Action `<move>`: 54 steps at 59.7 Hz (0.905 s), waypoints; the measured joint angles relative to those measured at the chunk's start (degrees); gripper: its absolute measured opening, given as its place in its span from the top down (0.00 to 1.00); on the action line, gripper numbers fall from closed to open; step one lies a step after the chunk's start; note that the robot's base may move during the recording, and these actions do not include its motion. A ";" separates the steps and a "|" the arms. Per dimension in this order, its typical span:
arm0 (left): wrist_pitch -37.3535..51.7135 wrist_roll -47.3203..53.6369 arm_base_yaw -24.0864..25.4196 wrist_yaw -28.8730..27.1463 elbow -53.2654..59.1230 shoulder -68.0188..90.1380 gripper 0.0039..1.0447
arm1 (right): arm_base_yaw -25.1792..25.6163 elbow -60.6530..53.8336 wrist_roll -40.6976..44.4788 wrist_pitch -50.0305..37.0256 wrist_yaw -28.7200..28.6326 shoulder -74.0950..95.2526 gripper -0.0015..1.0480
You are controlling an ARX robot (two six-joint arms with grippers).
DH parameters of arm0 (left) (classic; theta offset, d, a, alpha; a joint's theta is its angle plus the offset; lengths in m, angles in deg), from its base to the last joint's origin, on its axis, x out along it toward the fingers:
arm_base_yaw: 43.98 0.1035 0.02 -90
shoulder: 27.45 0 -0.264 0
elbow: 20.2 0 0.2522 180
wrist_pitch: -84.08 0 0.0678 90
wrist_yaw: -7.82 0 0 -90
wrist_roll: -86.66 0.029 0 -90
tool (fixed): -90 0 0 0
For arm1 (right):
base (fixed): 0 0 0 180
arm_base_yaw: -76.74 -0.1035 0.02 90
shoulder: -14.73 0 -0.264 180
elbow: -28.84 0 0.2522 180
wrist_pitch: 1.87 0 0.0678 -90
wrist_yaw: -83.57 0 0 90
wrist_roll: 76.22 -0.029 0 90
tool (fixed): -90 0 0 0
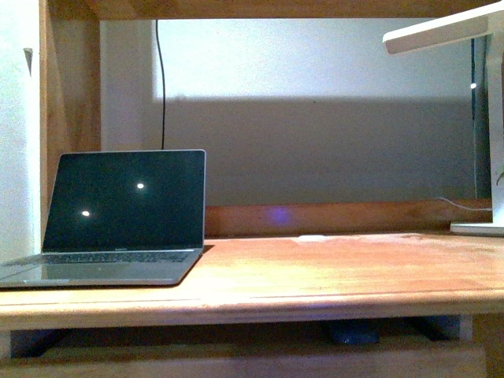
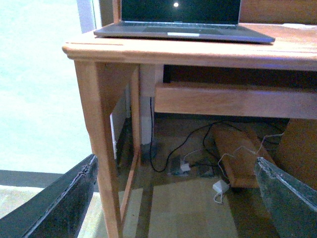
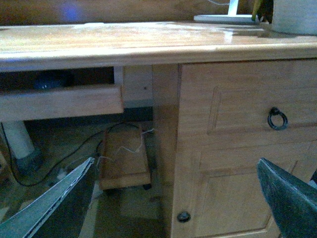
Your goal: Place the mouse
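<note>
Open wide and holding nothing, at left gripper [image 2: 174, 163] and right gripper [image 3: 176, 162] alike, low before the desktop [image 1: 315, 276]. Further out, in shadow on the pull-out shelf [image 3: 59, 101] beneath it: the mouse [image 3: 49, 81], only a dim rounded shape. Best to slide in level under the desktop edge, pinch across the mouse's sides, lift clear, then set down on bare wood right of the laptop [image 1: 118, 205].

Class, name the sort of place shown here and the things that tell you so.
Probably a home study or office: a wooden desk with an open laptop, a white desk lamp, and cables underneath.
</note>
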 joint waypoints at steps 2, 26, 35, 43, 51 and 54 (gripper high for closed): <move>0.00 0.00 0.00 -0.02 0.00 0.00 0.07 | 0.00 0.00 -0.02 0.00 -0.02 0.00 0.07; -0.07 -0.11 8.59 21.75 -8.46 25.97 0.07 | 0.00 0.00 -0.02 0.00 0.00 0.00 0.07; 12.74 22.88 10.14 26.25 -11.78 43.78 0.07 | 0.00 0.00 0.00 0.00 -0.04 0.00 0.07; 20.33 44.33 12.33 28.04 -13.94 56.83 0.07 | 0.00 0.00 0.00 0.00 -0.04 0.00 0.07; 24.76 61.59 13.35 30.62 -16.26 66.55 0.07 | 0.00 0.00 0.00 0.00 -0.04 0.00 0.07; 26.77 67.60 13.49 31.58 -17.35 69.90 0.07 | 0.00 0.00 0.00 0.00 -0.04 0.00 0.07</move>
